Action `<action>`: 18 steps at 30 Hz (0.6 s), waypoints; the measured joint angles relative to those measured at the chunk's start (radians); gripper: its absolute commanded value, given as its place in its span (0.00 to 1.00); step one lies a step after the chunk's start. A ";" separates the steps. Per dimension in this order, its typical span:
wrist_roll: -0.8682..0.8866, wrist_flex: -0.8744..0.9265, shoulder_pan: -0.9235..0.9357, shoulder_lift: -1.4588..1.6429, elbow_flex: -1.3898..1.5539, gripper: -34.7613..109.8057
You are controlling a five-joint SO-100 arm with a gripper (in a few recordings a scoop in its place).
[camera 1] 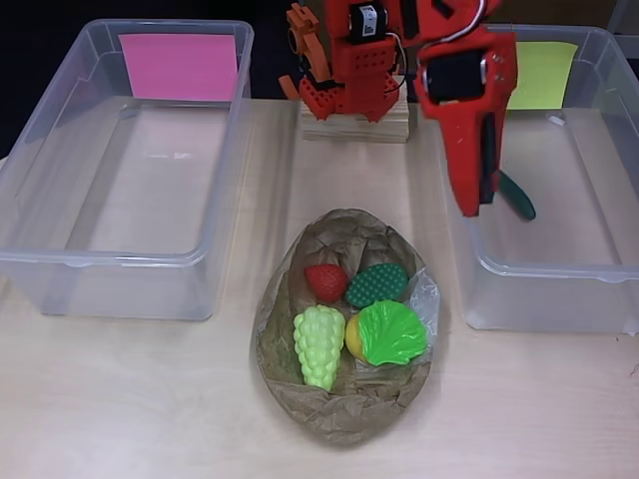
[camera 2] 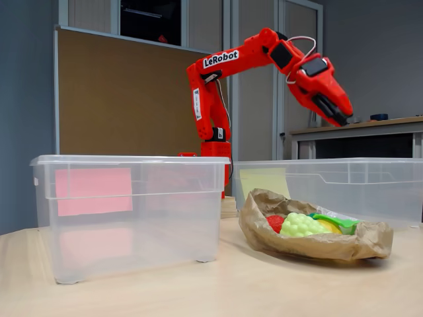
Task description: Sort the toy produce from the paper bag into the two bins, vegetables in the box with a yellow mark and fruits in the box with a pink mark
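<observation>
A: Why does the red two-finger gripper (camera 1: pixel 477 195) hang over the clear plastic bin with the yellow note (camera 1: pixel 544 264), at right in the overhead view?

B: Likely a drop. The bin holds a dark green toy piece (camera 1: pixel 517 196).

A: Remaining produce?

B: In the crumpled brown paper bag (camera 1: pixel 344 414), centre-near. Pink-note clear bin (camera 1: pixel 120 170) left. Pale wood table (camera 1: pixel 130 399), brown partition (camera 2: pixel 119 99) behind.

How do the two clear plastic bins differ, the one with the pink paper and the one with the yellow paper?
The clear plastic bin with the pink paper stands left of the brown paper bag in the overhead view; the clear plastic bin with the yellow paper stands right. The red gripper hangs over the yellow-marked bin, not the pink-marked one. Both look alike in shape.
</observation>
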 measured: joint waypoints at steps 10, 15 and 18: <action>0.388 0.023 0.183 -0.149 -0.023 0.39; 0.430 0.023 0.238 -0.264 -0.095 0.44; 0.434 0.015 0.261 -0.342 -0.158 0.44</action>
